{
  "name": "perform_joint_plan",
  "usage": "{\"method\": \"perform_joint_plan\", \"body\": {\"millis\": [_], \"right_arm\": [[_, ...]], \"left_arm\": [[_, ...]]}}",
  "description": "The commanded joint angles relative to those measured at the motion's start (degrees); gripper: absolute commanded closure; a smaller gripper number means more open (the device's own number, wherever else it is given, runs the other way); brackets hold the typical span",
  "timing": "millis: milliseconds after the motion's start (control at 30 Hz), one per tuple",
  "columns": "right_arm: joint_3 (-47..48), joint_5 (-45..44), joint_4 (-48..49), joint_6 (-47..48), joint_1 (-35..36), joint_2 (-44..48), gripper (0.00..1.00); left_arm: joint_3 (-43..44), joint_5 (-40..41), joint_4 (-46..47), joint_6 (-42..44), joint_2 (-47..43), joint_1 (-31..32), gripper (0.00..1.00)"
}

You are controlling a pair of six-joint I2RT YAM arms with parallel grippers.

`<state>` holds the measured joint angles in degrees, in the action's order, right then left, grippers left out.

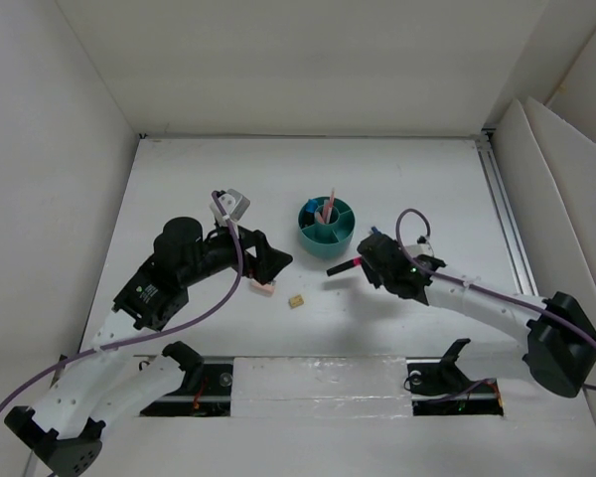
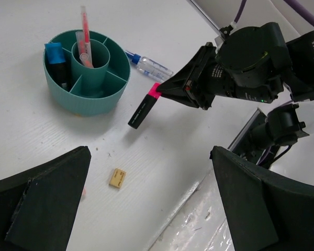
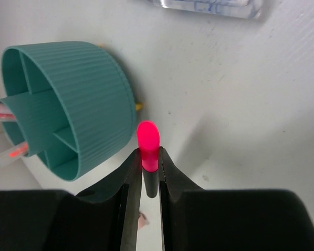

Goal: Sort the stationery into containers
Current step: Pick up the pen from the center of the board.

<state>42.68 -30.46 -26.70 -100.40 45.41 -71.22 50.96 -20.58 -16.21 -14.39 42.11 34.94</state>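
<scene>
The teal organizer [image 1: 326, 227] stands mid-table; pink-orange pens [image 2: 83, 31] stand in its central cup and a blue-ended marker [image 2: 56, 55] in an outer compartment. My right gripper [image 1: 362, 264] is shut on a black marker with a pink end [image 1: 343, 266], held above the table just right of the organizer [image 3: 68, 120]; the black end sticks out past the jaws. My left gripper [image 1: 274, 261] is open and empty, above the pale pink eraser [image 1: 263, 289]. The tan block [image 1: 296, 301] lies beside it, also in the left wrist view [image 2: 117, 178].
A small clear bottle with a blue cap [image 2: 149, 65] lies on the table behind the right gripper, right of the organizer [image 2: 86, 73]. White walls enclose the table on the left, back and right. A foil-covered strip runs along the near edge [image 1: 318, 378].
</scene>
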Motion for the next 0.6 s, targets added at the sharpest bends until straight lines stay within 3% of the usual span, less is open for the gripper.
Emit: {"method": "perform_joint_plan", "body": {"millis": [0,300,567], "right_arm": [[-1.63,-1.89,3.31,2.04,-0.84,-0.15,1.00],[-3.56,-0.83,8.58,6.44,-1.37,1.87,1.00],[-4.62,-0.30,13.32,16.79,-1.37,8.45,1.00]], "left_arm": [[-0.25,-1.13,2.14,0.68,-0.36,0.22,0.00],[-0.25,-2.18,2.14,0.68,0.17,0.22,0.00],[-0.25,-3.32,2.14,0.68,0.70,0.22,0.00]]}}
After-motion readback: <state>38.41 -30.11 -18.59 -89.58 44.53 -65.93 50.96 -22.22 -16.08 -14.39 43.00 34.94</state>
